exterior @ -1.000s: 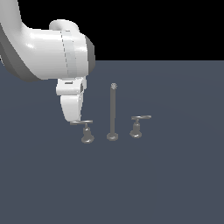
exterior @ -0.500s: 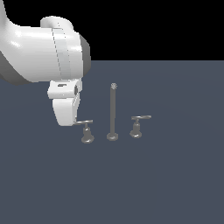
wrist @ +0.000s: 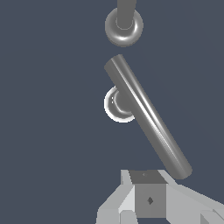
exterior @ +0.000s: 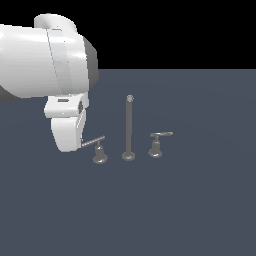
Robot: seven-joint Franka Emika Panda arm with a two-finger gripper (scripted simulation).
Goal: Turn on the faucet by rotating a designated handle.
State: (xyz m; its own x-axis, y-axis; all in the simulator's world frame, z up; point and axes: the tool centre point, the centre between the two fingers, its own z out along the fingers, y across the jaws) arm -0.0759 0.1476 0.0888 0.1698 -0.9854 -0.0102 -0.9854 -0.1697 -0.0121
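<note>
Arm: white Panda arm (exterior: 45,60), bulky, filling the exterior view's upper left, reaching down over the counter
Counter: flat dark blue-grey surface (exterior: 190,210); its far edge meets a black background; no containers visible on it
Gripper: white gripper (exterior: 67,135) hanging low beside the outer end of the designated handle's lever; in the wrist view only a grey finger (wrist: 148,199) shows, just by the lever tip; cannot tell how far the jaws are parted, nor whether anything is held
Faucet: small grey metal set (exterior: 129,145) standing mid-counter, well in from every edge
Spout: tall thin upright rod (exterior: 129,127) on a round base, between the two handles
Designated handle: long straight lever (exterior: 94,141) on a bell-shaped base, on the exterior view's left of the spout; lever slants toward the gripper; also seen from above (wrist: 146,116)
Other handle: shorter lever (exterior: 159,142), on the exterior view's right of the spout, apart from the arm
</note>
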